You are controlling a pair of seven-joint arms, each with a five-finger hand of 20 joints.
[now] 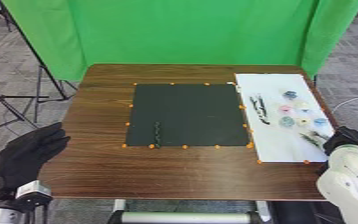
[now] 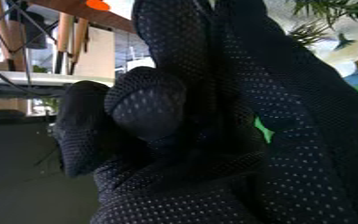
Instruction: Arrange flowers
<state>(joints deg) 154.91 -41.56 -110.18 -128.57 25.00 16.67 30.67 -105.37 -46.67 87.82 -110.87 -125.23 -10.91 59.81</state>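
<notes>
Around the table (image 1: 95, 172), our left hand (image 1: 35, 149) is near nine o'clock, released. Our right hand (image 1: 346, 138) is by the four o'clock edge of the sheet (image 1: 278, 147); we cannot tell its grip. Flowers (image 1: 286, 121) lie on the sheet at three o'clock. A stem (image 1: 157, 134) lies toward the mat's (image 1: 189, 110) seven o'clock.

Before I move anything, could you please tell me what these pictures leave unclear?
Head view: the near right corner of the table is hidden by the right arm.
Head view: the petals of the pink flower are too small to make out.
Right wrist view: the top edge cuts off the green sprig.
Right wrist view: the glove hides whether the right hand holds anything.
</notes>
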